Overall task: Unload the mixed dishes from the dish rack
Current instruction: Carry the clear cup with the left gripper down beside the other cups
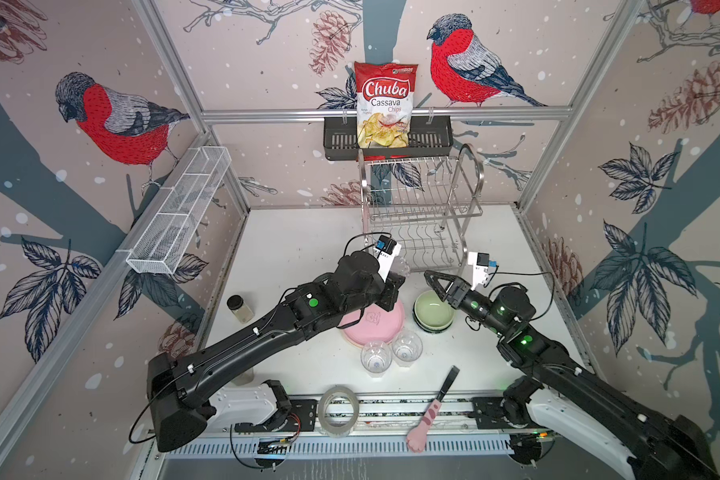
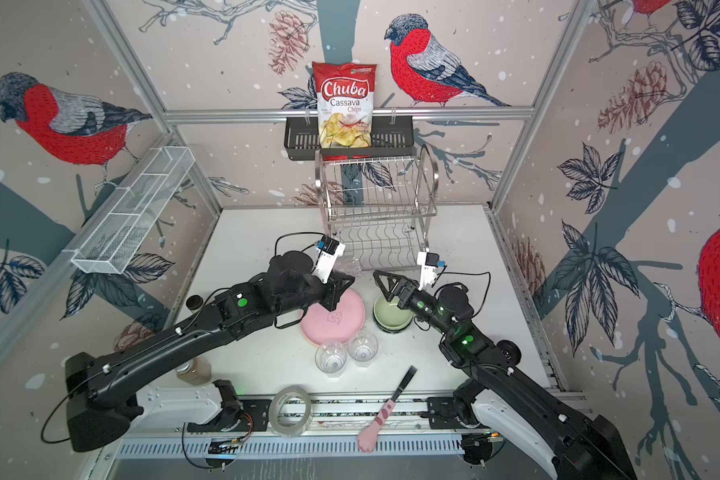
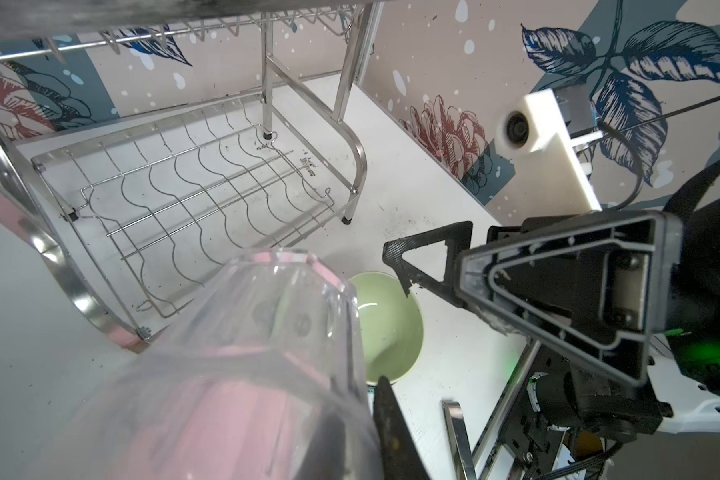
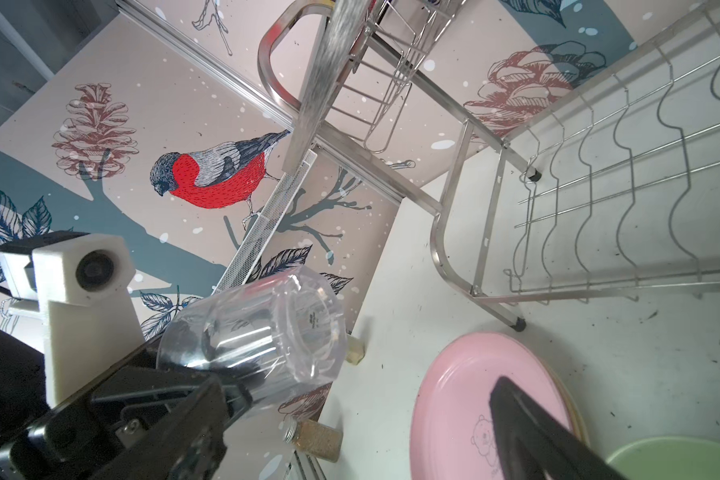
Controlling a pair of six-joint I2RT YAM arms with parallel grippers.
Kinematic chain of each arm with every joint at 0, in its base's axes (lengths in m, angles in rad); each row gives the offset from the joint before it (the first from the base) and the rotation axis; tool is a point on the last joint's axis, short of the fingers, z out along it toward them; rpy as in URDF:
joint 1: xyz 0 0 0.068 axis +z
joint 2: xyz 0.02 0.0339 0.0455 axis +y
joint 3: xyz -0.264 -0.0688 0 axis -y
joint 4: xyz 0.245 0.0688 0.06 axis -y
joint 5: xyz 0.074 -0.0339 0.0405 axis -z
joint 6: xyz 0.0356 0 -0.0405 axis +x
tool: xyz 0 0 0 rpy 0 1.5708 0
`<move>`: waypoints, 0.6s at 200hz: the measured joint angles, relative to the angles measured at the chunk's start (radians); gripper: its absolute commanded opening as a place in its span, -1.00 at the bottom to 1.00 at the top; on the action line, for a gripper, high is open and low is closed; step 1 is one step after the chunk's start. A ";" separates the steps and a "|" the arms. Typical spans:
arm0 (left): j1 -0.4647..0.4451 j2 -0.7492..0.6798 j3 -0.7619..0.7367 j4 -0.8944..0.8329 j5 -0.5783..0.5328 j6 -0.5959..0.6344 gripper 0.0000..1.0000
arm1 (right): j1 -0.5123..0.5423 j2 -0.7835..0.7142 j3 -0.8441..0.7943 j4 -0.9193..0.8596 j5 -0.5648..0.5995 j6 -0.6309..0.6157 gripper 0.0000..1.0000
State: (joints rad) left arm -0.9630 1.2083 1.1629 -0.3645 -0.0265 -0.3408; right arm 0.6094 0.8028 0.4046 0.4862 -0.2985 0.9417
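Clear glass (image 4: pixel 258 332) sits clamped in the left hand (image 1: pixel 395 286) near the pink plate (image 1: pixel 371 328); the right hand (image 1: pixel 435 286) gapes wide by the green bowl (image 1: pixel 433 309).

The left gripper (image 2: pixel 344 277) is holding a glass (image 2: pixel 348 264) just in front of the rack (image 2: pixel 377 210), beside the plate (image 2: pixel 333 320); the right gripper (image 2: pixel 381 286) is hovering, jaws spread, over the bowl (image 2: pixel 393 313).

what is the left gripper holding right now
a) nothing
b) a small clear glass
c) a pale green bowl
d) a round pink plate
b: in the right wrist view the left gripper is shut on the small clear glass, which lies tipped on its side.
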 measured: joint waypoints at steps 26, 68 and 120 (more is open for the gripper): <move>0.000 -0.002 0.006 -0.051 -0.001 0.000 -1.00 | -0.010 -0.011 -0.010 -0.009 0.001 0.000 0.98; 0.000 -0.013 0.012 -0.100 -0.003 -0.003 -1.00 | -0.019 -0.023 -0.012 -0.024 0.002 -0.002 0.98; 0.000 -0.011 0.042 -0.180 -0.006 -0.019 -1.00 | -0.027 -0.049 -0.019 -0.048 0.002 -0.009 0.98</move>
State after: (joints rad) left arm -0.9630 1.1973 1.2053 -0.5446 -0.0322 -0.3595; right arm 0.5823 0.7540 0.3855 0.4385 -0.2962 0.9329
